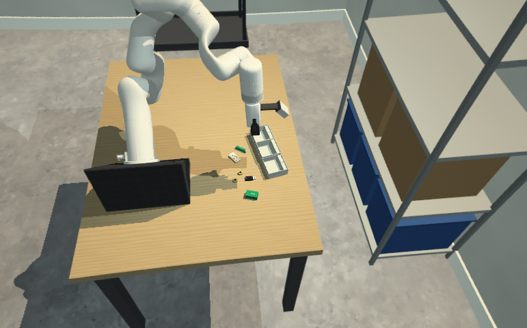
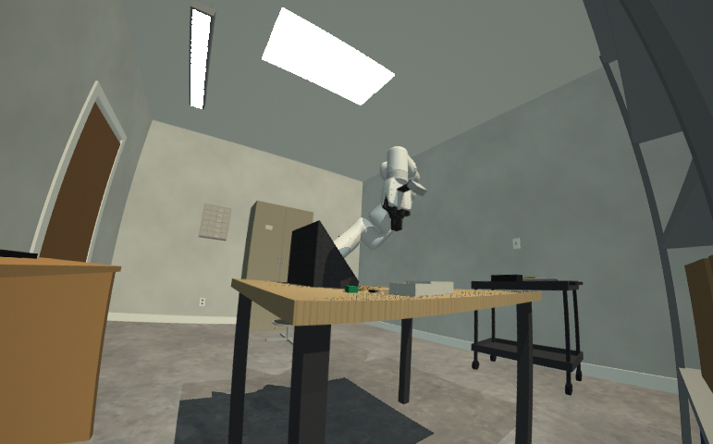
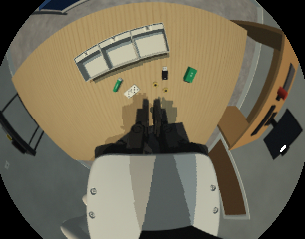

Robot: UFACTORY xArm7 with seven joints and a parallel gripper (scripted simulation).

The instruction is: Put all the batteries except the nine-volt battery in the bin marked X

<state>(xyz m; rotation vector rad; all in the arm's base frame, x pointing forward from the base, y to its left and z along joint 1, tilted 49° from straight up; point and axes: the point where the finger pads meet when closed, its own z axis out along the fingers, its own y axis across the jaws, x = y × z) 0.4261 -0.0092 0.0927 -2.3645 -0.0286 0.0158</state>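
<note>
Grey walls and a mottled concrete floor surround the wooden table [image 1: 201,239] where we work, with a tall shelf rack [image 1: 416,178] off to one side and a black cart [image 2: 524,285] behind. We see our gripper [image 1: 253,129] hanging high above the table, near the far end of the white three-compartment bin tray [image 1: 281,172], with its fingers drawn almost together and nothing between them. The tray's markings are too small for us to read, so we cannot tell which compartment bears the X. Just beside the tray lie the small things: a green cylinder [image 1: 240,148], a white block with dots [image 1: 234,157], two small dark rings [image 1: 239,173], a black piece with a pale tip [image 1: 249,178], and a green rectangular block [image 1: 251,195] nearest the front edge. We cannot say for certain which of them are batteries. All of them rest on the table top, outside the tray. A black wedge-shaped panel [image 1: 143,184] stands at the arm's foot.
</note>
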